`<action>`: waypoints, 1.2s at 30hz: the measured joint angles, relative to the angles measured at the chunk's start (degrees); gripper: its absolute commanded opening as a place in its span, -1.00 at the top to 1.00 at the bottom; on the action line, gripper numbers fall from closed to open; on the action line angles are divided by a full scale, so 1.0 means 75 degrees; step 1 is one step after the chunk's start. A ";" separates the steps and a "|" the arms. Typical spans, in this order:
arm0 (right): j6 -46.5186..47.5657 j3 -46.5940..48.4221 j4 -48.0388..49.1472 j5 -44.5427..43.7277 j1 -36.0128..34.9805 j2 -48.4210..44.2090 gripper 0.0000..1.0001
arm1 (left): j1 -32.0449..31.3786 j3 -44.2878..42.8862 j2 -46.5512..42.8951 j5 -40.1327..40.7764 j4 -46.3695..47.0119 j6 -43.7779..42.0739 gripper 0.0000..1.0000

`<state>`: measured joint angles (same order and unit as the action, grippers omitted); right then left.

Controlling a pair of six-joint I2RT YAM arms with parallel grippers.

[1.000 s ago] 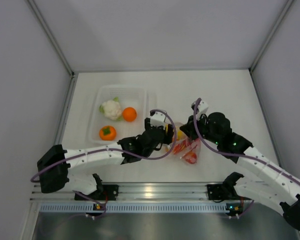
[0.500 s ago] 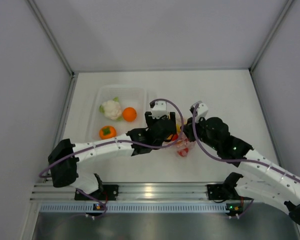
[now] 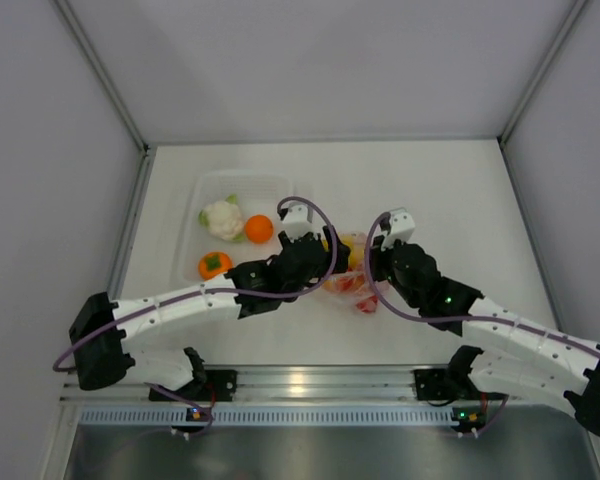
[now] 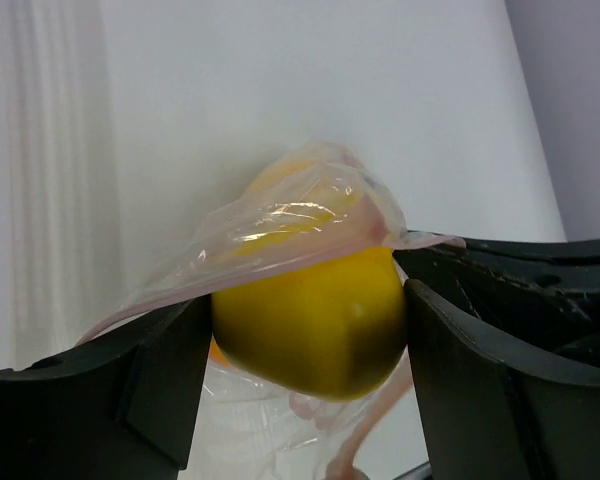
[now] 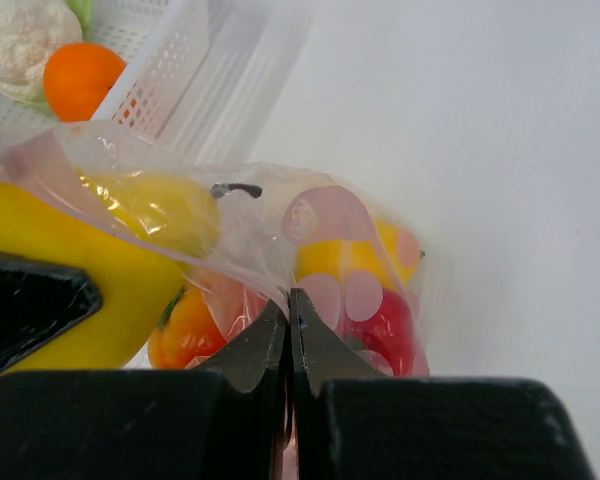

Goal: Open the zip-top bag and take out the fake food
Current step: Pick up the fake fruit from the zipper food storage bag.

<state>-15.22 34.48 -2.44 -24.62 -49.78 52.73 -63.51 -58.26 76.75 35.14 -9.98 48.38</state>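
- The left gripper [image 4: 308, 305] and the zip-top bag [image 3: 352, 280] are now sitting nearer the tray [image 3: 212, 182] than a second ago, so I judge one piece is being drawn out.
- The left gripper is clamping wide around a yellow lemon [image 4: 310, 335] at the bag's mouth, with film draping over its top.
- The right gripper [image 5: 290, 312] is pinching the bag's film, fully closed.
- The bag is staying mid-desk [image 3: 450, 190], with red and yellow fake food [image 5: 375, 325] inside.

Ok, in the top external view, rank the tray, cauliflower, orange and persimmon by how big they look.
1. clear tray
2. cauliflower
3. orange and persimmon: these look about the same size, so I won't rank them.
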 measured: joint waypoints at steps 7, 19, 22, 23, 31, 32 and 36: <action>-0.0181 -0.0047 0.0277 -0.0525 -0.0015 0.0137 1.00 | 0.0358 0.0600 -0.0603 -0.1233 0.0396 0.0082 1.00; 0.0020 0.0577 -0.0020 -0.0982 0.0353 0.0836 1.00 | 0.0519 0.1160 -0.1338 -0.2704 0.0755 -0.0262 1.00; 0.0087 0.0761 -0.0192 -0.1125 0.0414 0.0903 1.00 | 0.0519 0.1416 -0.1716 -0.2734 0.0761 -0.0423 1.00; 0.0093 0.0810 -0.0236 -0.1131 0.0420 0.0953 1.00 | 0.0519 0.1495 -0.1836 -0.2696 0.0775 -0.0455 1.00; 0.0020 0.0836 -0.0446 -0.0982 0.0420 0.0863 1.00 | 0.0522 0.1880 -0.2672 -0.1061 0.0796 -0.0947 1.00; 0.0015 0.0836 -0.0487 -0.0970 0.0420 0.0810 1.00 | 0.0525 0.1833 -0.2661 -0.0726 0.0711 -0.1061 1.00; 0.0006 0.0836 -0.0787 -0.0965 0.0420 0.0627 1.00 | 0.0629 0.1355 -0.2358 0.0510 0.0119 -0.1349 1.00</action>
<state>-15.18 40.75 -8.34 -31.86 -46.63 57.43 -58.78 -48.10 59.07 38.96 -9.08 38.26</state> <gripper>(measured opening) 0.005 0.763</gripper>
